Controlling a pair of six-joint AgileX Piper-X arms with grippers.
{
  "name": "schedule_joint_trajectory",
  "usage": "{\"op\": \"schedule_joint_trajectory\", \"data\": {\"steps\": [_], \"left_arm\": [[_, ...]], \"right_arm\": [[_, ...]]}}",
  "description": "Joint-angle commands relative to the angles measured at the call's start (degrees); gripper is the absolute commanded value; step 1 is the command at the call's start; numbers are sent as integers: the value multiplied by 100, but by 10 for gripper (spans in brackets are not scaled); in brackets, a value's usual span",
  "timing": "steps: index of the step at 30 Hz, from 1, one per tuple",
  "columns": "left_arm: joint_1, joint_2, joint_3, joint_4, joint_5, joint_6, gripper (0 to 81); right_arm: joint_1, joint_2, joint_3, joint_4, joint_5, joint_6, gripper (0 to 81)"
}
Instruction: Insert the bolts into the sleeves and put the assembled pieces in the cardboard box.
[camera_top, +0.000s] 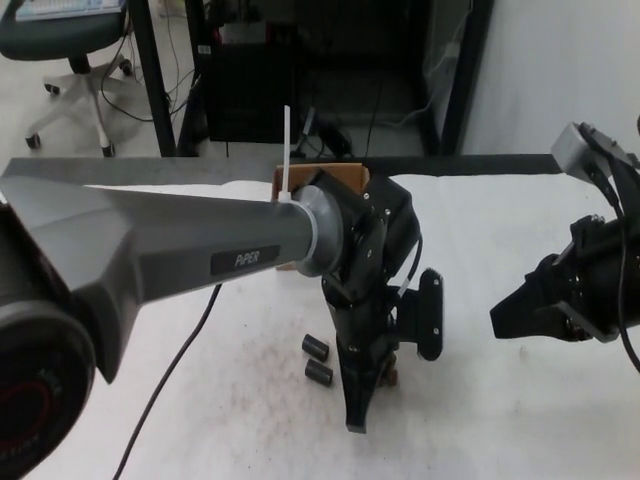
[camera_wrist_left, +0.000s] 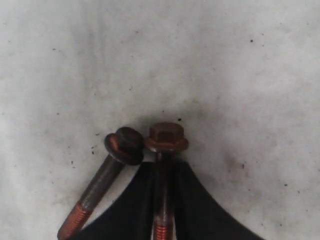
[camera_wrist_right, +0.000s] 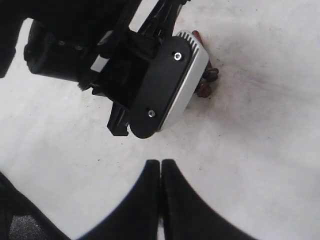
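**Left gripper clamped on one bolt; right gripper closed on nothing**

The left gripper (camera_wrist_left: 162, 207) is clenched on a bolt (camera_wrist_left: 166, 137). Its fingers (camera_wrist_left: 200, 212) press either side of the shank, the flanged hex head juts just past the fingertips, and the threads run back between the jaws. The bolt looks like steel, so probably stiff, dense for its size and smooth on the plain shank, and likely to swivel in a two-sided pinch. The shank close under the head seems the surest hold, though here the threaded end points into the gripper and not outward.

A second bolt (camera_wrist_left: 107, 175) lies loose just beside it on the white bench (camera_wrist_left: 235, 60), the two heads touching or nearly so.

In the high view this gripper points down at lower centre. Two dark sleeves (camera_top: 316, 347) lie just to its left, and the cardboard box (camera_top: 345, 175) sits behind the arm, upper centre. The right gripper (camera_top: 522, 310) hangs at the right edge, well apart, with its fingers pressed together and empty.
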Motion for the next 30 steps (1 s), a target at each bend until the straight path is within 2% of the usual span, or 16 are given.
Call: {"op": "schedule_joint_trajectory", "data": {"steps": [1, 7, 12, 15, 19, 23, 27, 30], "left_arm": [[-66, 77, -124, -13, -22, -112, 0], [-292, 23, -521, 792, -22, -559, 0], [-396, 24, -642, 1664, 51, -1403, 0], [-394, 24, -566, 1915, 51, -1421, 0], [-394, 24, -568, 1749, 122, -1446, 0], [-394, 36, -568, 1195, 175, -2067, 0], [-394, 61, -568, 984, 540, -2059, 0], [-394, 92, -544, 983, 556, -2059, 0]], "right_arm": [[-12, -99, 0, 8, -73, -22, 8], [-12, -111, 0, 8, -73, -38, 8], [-12, -111, 0, 8, -73, -38, 8], [-12, -111, 0, 8, -73, -38, 8], [-12, -111, 0, 8, -73, -38, 8], [-12, -111, 0, 8, -73, -38, 8], [-12, -111, 0, 8, -73, -38, 8], [-22, -111, 0, 8, -73, -38, 8]]}}
